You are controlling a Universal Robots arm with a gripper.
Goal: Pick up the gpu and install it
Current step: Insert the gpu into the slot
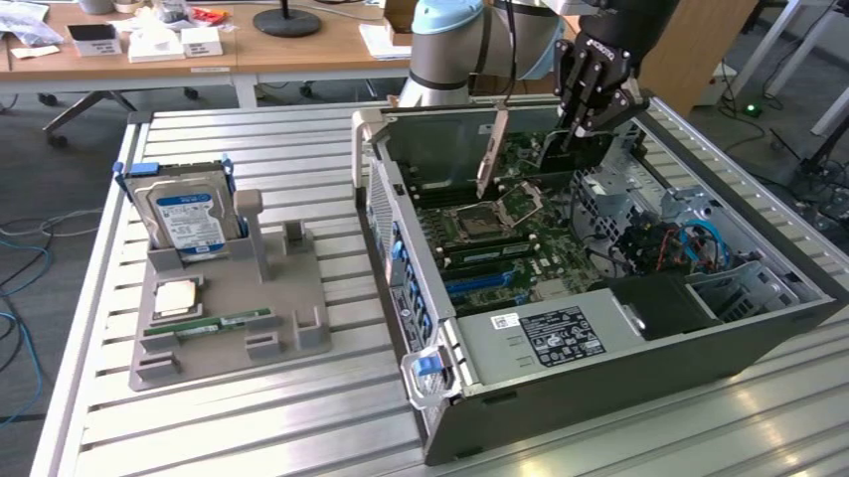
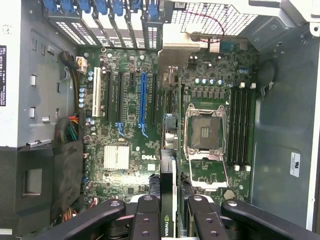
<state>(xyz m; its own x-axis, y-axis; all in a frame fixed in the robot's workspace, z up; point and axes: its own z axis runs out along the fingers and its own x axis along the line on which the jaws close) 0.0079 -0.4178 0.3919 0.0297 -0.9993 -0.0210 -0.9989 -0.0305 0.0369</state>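
Install step, I judge: the black jointed gripper [image 1: 588,127], partly closed, clamps the thin dark gpu card [image 2: 168,172] edge-on above the green motherboard [image 2: 131,122]; seating needs squaring with the long blue slot [image 2: 142,100] beneath it.

The exterior view looks from high and some way off, obliquely down on the table [image 1: 265,417] and into the open case [image 1: 637,368], with desks [image 1: 305,55] behind. The wrist view sits just behind the gripper [image 2: 169,202] and faces straight down into the case, close over the motherboard [image 2: 130,125]. Both views share the motherboard and its CPU socket [image 2: 206,131].
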